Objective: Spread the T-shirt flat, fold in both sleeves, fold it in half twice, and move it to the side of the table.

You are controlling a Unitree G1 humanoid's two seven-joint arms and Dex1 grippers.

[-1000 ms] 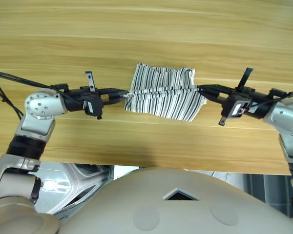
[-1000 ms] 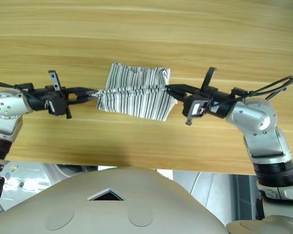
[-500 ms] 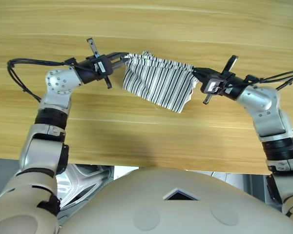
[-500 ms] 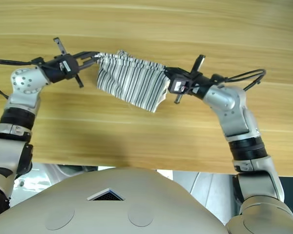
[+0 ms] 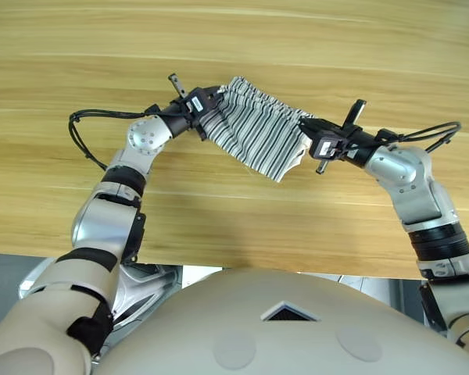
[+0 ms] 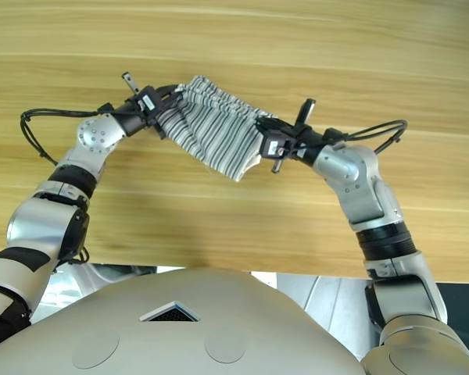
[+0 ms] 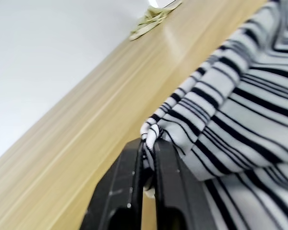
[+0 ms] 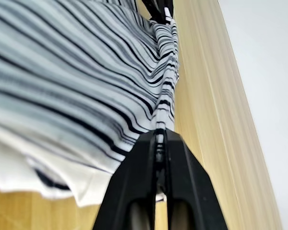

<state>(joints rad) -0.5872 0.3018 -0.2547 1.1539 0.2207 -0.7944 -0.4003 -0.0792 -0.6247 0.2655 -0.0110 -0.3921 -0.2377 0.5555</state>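
T-shirt (image 5: 254,137), striped and folded small, hangs stretched between your two arms over the middle of the wooden table (image 5: 219,39), its top edge sloping down toward your right. Your left gripper (image 7: 149,146) is clamped on one bunched upper corner. Your right gripper (image 8: 160,136) pinches the opposite corner tight. The lower edge dangles loose.
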